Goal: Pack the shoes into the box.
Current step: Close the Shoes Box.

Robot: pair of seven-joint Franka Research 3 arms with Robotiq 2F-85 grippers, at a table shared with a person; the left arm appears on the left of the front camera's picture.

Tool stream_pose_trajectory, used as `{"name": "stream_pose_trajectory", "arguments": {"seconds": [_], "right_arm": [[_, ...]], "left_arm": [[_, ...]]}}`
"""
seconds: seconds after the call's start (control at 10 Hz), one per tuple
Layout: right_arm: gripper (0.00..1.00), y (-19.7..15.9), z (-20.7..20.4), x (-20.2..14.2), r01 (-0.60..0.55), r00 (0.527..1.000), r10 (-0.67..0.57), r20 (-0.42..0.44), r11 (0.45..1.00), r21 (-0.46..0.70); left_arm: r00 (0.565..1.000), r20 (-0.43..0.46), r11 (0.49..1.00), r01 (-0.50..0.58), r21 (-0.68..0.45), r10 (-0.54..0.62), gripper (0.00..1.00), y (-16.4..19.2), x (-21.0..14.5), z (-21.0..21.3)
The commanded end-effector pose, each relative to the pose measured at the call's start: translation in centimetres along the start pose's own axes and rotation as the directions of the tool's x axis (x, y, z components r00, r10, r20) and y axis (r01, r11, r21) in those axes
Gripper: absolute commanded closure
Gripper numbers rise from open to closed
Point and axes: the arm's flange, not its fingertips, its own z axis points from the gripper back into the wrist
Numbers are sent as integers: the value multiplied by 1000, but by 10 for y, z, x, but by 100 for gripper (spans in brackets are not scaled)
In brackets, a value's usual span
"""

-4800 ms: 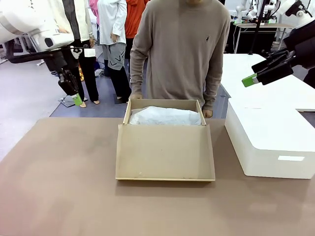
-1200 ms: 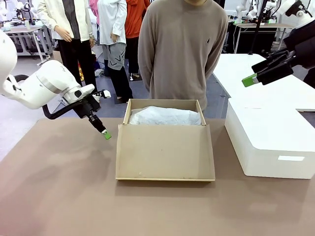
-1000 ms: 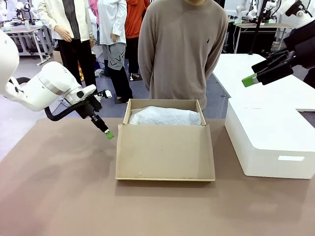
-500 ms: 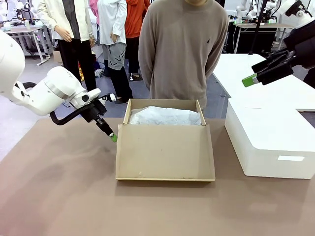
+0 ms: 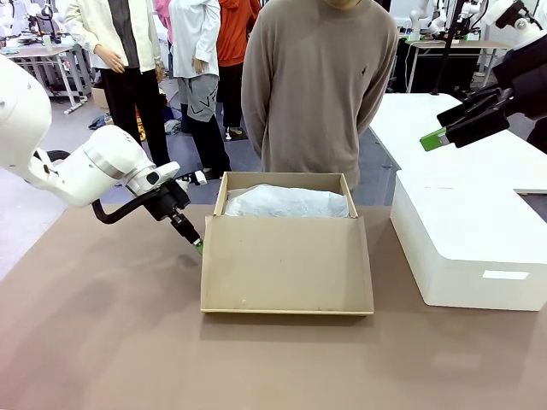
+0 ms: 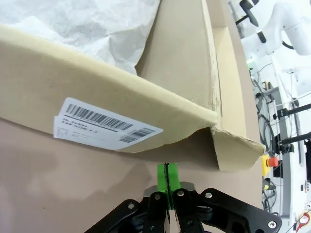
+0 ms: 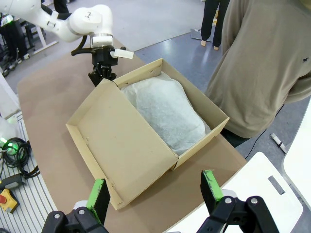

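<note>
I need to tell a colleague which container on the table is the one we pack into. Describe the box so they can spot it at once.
Start at the brown table and look to its middle, in front of the person in the beige sweater. There sits the box, shallow brown cardboard with its flap lid folded open toward the robot and white tissue paper inside. Unlike the big white block to its right, it is cardboard, open and paper-lined.

Front view: a fixed camera on my side of the table faces across it, the box at frame centre. My left wrist camera sits close against that box's side wall. My right wrist camera looks down from high above; all three views share this box.
</note>
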Motion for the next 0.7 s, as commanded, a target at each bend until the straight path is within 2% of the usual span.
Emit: {"name": "stream_pose_trajectory", "arguments": {"seconds": [0.0, 0.6], "right_arm": [[0, 0, -1, 0, 2, 1000, -2, 15, 1000, 13], [0, 0, -1, 0, 2, 1000, -2, 15, 1000, 13]], "left_arm": [[999, 42, 998, 15, -61, -12, 100, 1, 1, -1], [997, 67, 990, 35, -139, -26, 100, -2, 3, -15]]}}
